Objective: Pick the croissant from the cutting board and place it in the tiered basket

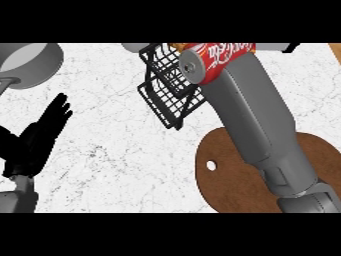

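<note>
The croissant cannot be picked out for sure; only an orange-brown sliver (pixel 177 46) shows at the far edge, over the black wire tiered basket (pixel 169 100) and beside a red can (pixel 213 60). The right forearm (pixel 261 125) stretches from the near right across the round brown cutting board (pixel 225 185) to the basket, and the right hand is hidden, so I cannot tell its state. The left hand (pixel 25 145) rests at the near left, spread and upright, holding nothing.

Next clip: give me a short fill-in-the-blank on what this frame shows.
1. The left hand rests open at the view's ____ side.
2. The wire basket is coloured ____.
3. The cutting board has a small ____ near its left edge.
4. The can in front of the basket is mostly ____.
Missing words: left; black; hole; red.
</note>
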`<act>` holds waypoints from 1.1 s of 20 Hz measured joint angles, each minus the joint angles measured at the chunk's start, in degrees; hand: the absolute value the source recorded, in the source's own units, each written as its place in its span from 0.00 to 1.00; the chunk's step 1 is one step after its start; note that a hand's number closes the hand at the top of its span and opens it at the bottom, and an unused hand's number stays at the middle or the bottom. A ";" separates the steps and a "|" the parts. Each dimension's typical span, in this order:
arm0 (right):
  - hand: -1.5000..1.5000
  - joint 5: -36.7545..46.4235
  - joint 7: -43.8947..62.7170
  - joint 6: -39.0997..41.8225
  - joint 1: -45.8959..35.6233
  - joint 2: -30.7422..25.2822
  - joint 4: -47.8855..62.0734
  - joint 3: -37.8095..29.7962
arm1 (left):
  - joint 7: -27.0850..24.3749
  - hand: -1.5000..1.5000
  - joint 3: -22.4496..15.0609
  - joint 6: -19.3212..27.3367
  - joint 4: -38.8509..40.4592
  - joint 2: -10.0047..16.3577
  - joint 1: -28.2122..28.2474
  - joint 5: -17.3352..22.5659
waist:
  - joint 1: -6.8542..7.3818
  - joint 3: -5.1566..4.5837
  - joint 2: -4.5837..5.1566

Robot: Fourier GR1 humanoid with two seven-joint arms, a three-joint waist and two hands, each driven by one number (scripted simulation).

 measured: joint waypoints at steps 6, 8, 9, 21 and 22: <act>0.00 3.88 1.07 -2.69 4.79 -1.15 -10.42 -3.72 | -1.38 0.50 0.33 0.18 0.39 -0.36 1.57 -0.80 | -1.45 0.02 -0.35; 0.00 5.63 2.06 -2.36 7.83 -1.72 -15.88 -4.58 | -1.66 0.50 0.89 -0.12 0.35 -0.08 2.62 -0.57 | -1.89 0.02 -0.52; 0.00 6.25 2.68 -1.98 9.44 -2.17 -18.75 -5.26 | -1.63 0.50 0.91 0.00 -0.25 -0.15 3.30 -0.61 | -2.08 0.03 -0.62; 0.00 6.47 6.57 11.94 33.52 -7.45 -62.06 -7.00 | 0.10 0.50 1.73 0.15 -1.91 -0.39 3.64 -0.59 | -2.92 0.05 -0.68; 0.00 5.30 6.47 13.24 35.97 -8.27 -65.21 -7.48 | 0.28 0.50 1.98 -0.14 -2.43 -0.17 3.87 -0.30 | -2.82 0.05 -0.65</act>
